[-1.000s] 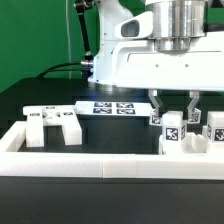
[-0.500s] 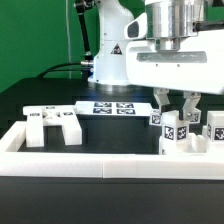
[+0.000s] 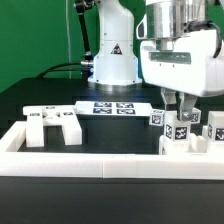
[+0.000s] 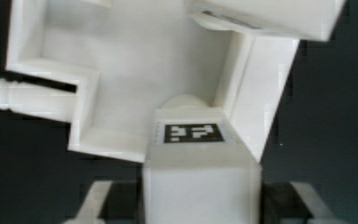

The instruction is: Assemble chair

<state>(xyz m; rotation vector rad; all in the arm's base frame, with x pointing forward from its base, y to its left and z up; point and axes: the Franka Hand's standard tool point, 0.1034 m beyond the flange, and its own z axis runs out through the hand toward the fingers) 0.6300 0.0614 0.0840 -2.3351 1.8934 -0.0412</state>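
Note:
My gripper (image 3: 184,112) is shut on a white chair leg post (image 3: 181,130) with a square tag, at the exterior view's right, just inside the border rail. The post stands upright over other white chair pieces (image 3: 203,147). In the wrist view the tagged post (image 4: 194,150) fills the space between both fingers (image 4: 108,200). Beyond it lies a large white blocky chair part (image 4: 105,70) with a round peg (image 4: 16,95) sticking out of its side.
A white chair part with cut-outs (image 3: 52,126) lies at the exterior view's left. The marker board (image 3: 113,108) lies in the middle at the back. A long low white border rail (image 3: 90,162) runs along the front. More tagged blocks (image 3: 216,124) stand at the far right.
The arm has stayed in place at the tagged post, only turning its wrist. The grip has stayed shut.

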